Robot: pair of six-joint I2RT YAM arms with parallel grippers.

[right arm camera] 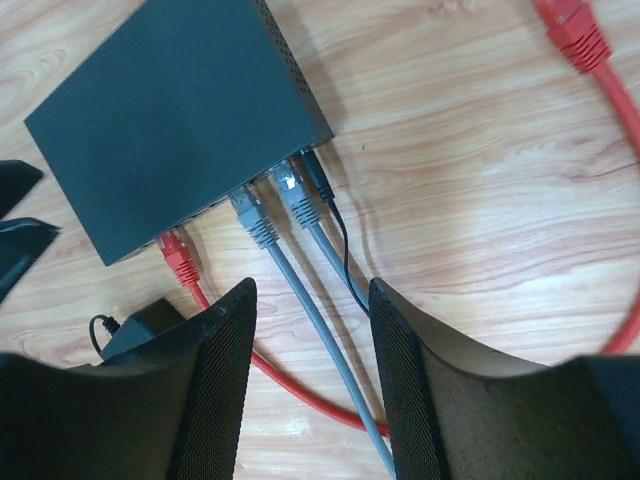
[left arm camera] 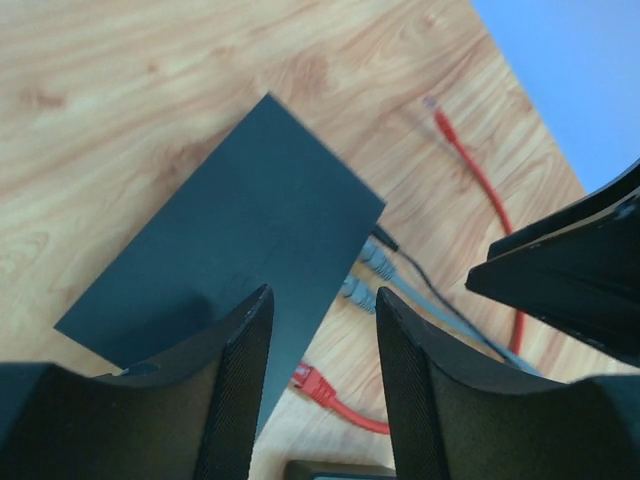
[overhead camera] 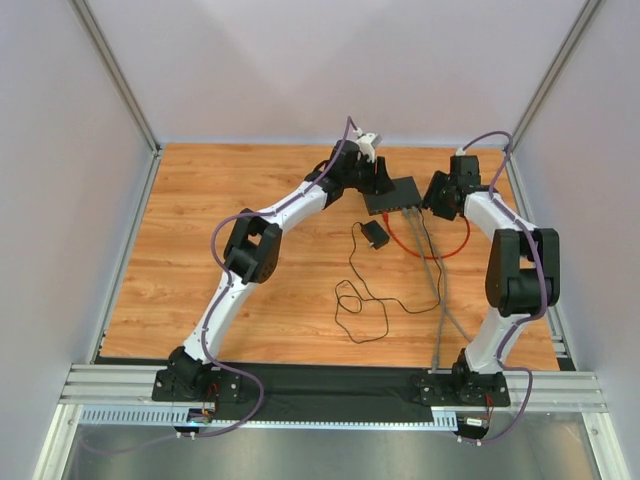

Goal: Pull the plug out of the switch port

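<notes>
Left gripper (left arm camera: pixel 322 300) hangs spread over the switch (left arm camera: pixel 230 250), probably to brace it. Right gripper (right arm camera: pixel 312 290), spread and empty, hangs near the red plug (right arm camera: pixel 178 255).

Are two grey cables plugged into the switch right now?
Yes, the right wrist view shows two grey plugs seated side by side in the switch.

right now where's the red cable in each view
top external: the red cable loops right of centre, just in front of the switch.
left wrist: a stretch runs down the right side, with a plug at bottom middle.
right wrist: plug at the left end of the switch's socket row, other end at top right.
shared landmark: the black switch.
</notes>
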